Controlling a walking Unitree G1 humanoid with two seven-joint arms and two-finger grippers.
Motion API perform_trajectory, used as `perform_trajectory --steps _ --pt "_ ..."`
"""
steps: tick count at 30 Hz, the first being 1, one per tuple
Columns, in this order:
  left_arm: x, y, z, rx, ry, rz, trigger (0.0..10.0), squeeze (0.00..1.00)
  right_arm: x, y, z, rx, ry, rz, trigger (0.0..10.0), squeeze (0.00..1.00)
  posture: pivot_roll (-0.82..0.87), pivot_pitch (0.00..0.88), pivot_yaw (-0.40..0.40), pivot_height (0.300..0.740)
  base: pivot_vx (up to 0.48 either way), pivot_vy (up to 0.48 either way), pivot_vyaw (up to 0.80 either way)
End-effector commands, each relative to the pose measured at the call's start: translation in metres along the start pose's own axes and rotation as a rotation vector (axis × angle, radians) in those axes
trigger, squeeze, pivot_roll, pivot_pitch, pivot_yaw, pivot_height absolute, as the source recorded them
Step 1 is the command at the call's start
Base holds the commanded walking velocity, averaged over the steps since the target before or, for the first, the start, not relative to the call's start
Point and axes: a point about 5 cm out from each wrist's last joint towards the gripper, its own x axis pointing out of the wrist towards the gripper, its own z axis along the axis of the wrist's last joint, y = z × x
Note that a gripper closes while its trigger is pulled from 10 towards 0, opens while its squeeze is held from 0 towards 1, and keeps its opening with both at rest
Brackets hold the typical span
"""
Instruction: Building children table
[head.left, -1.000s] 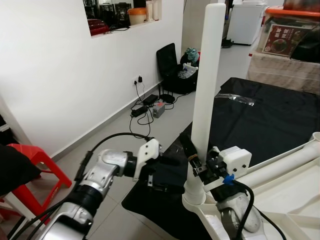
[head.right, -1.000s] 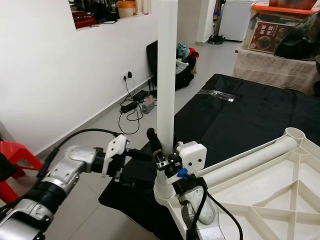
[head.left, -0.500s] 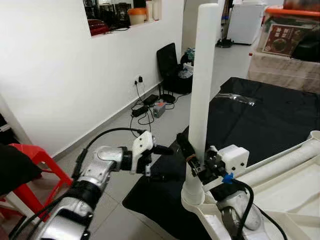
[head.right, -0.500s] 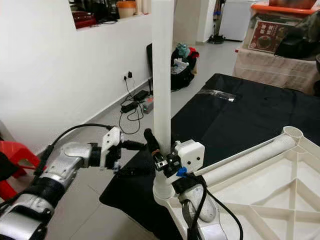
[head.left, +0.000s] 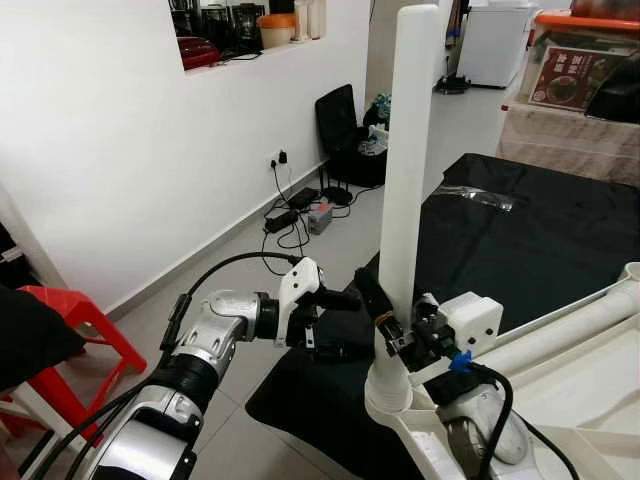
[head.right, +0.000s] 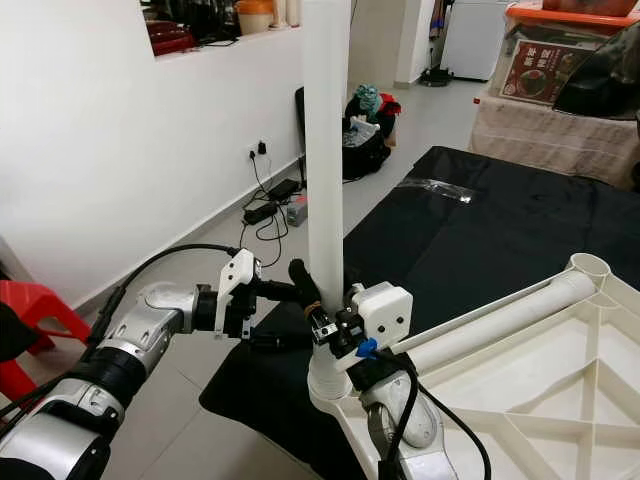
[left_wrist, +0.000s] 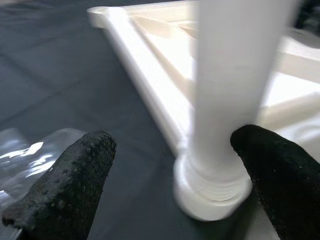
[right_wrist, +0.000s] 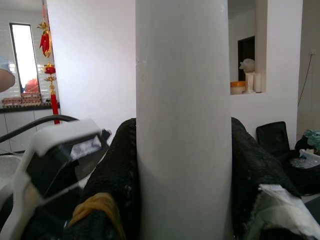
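Right fingers (right_wrist: 125, 170): black, clenched on the white table leg (head.left: 408, 190), one pad on each side, low on the leg just above its socket.
Right gripper (head.left: 390, 322): at the near left corner of the tabletop frame (head.right: 520, 400), white wrist block and blue connector just right of the leg.
Left fingers (left_wrist: 75, 185): released, spread apart, both tips still short of the leg, to its left, not touching it.
Left gripper (head.left: 345, 325): just left of the leg, level with the right gripper, reaching in from the silver left arm (head.left: 215, 340).
Table leg: upright, seated in the round corner socket (left_wrist: 210, 192) of the frame, top end rising far above both grippers.
Tabletop frame: white, upside down, ribs showing, lying at the near right on the black sheet (head.right: 480, 235).
Second leg (head.right: 505, 320): lying flat along the frame's far edge, running right toward another corner socket.
Black sheet: spread over the floor under the frame, reaching far right.
Red stool (head.left: 75, 320): near left, by the white wall.
Cables and sockets (head.left: 295, 215): on the floor at the wall, far left of the sheet.
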Motion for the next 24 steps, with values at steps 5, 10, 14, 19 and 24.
perform_trajectory --steps 5,10,14,19,24 --pt "-0.003 -0.007 0.002 0.024 0.002 -0.060 10.0 0.00 0.001 0.011 -0.005 0.021 0.031 0.072 10.0 0.09 -0.05 0.000 0.051 0.740 0.000 0.000 0.00" --pt "-0.006 0.000 0.002 0.027 0.003 -0.013 10.0 0.00 0.003 0.013 -0.006 0.018 0.029 0.093 10.0 0.09 -0.05 0.000 0.046 0.740 0.000 0.000 0.00" --pt "-0.002 0.004 0.005 0.025 -0.009 0.005 10.0 0.00 0.004 0.014 -0.005 0.015 0.029 0.100 10.0 0.09 -0.06 0.000 0.050 0.740 0.000 0.000 0.00" --pt "0.006 0.009 0.010 0.021 -0.023 0.016 10.0 0.00 0.004 0.015 -0.005 0.008 0.029 0.110 10.0 0.09 -0.07 0.000 0.054 0.740 0.000 0.000 0.00" --pt "0.014 0.011 0.014 0.008 -0.037 0.017 10.0 0.00 0.002 0.017 -0.004 -0.006 0.030 0.124 10.0 0.09 -0.08 0.000 0.057 0.740 0.000 0.000 0.00"
